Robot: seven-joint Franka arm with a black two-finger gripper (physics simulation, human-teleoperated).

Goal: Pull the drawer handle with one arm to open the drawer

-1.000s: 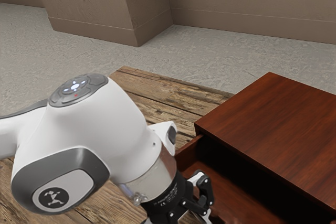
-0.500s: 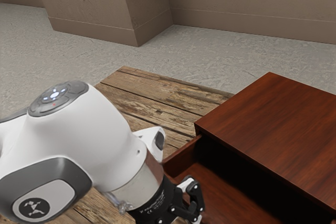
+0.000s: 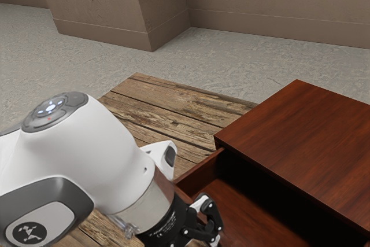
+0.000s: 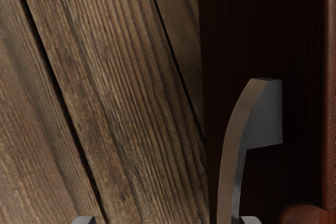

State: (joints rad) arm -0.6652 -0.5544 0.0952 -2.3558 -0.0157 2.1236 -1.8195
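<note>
Currently the dark red wooden drawer [image 3: 231, 206] sits partly out over the weathered plank counter [image 3: 167, 108], black gripper [image 3: 203, 231] at its curved grey metal handle [image 4: 247, 129], and I cannot tell whether it grips; an off-axis pull could slip it off.

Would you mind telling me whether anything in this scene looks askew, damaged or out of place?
Nothing stands out: the drawer sits partly out of the cabinet, as the task intends, and the handle looks intact.
</note>
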